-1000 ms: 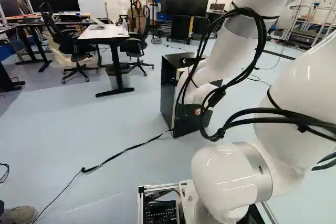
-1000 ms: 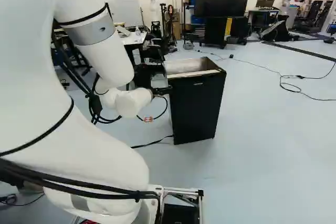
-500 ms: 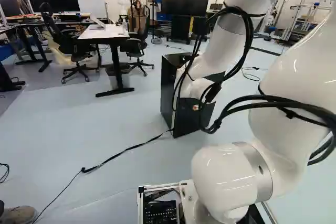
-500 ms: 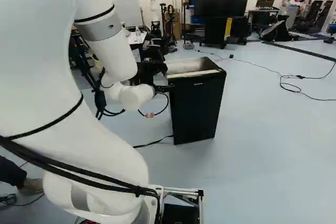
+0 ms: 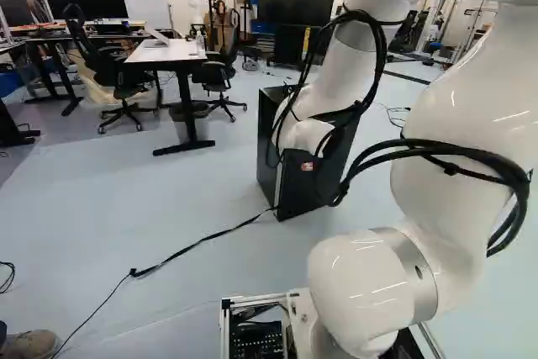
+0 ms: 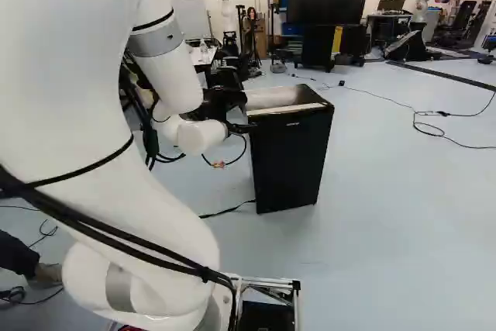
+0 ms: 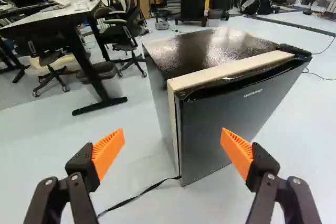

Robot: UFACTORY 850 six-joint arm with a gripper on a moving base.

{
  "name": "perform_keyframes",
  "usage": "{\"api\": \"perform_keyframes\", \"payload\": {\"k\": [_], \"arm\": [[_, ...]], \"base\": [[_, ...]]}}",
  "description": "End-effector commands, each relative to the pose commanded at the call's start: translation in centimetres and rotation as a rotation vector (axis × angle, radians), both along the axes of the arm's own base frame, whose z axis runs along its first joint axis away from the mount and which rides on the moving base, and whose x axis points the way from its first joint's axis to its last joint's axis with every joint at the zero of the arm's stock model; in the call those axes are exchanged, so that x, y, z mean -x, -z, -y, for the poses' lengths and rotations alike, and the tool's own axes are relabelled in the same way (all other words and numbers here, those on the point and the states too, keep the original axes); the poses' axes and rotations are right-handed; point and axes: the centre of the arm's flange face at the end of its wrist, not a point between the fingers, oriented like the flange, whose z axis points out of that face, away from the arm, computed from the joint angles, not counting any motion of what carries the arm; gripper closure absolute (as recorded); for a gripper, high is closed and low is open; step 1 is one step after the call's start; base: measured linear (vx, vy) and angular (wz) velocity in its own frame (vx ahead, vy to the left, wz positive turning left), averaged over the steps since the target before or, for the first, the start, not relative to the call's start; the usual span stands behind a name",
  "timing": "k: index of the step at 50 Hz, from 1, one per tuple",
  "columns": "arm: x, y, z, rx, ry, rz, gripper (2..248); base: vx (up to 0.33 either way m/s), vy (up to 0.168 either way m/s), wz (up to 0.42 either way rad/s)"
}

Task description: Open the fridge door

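Right base view: we are seeing, from left to right, our white arm (image 6: 167, 75) reaching ahead, a black strap (image 6: 225, 211) lying on the floor (image 6: 387, 230), our end effector (image 6: 239, 127) hovering beside the upper part of the fridge (image 6: 288, 160), which is standing upright; in the wrist view our orange-padded fingers (image 7: 107, 153) are standing wide apart, and ahead the fridge door (image 7: 210, 114) is resting against its pale frame
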Motion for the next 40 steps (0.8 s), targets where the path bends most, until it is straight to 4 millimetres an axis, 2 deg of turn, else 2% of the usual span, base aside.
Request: {"api": "perform_keyframes", "payload": {"k": [40], "arm": [[-0.7, 0.5, -3.5, -0.07, 0.077, -0.018, 3]], "base": [[0.0, 0.0, 0.0]]}}
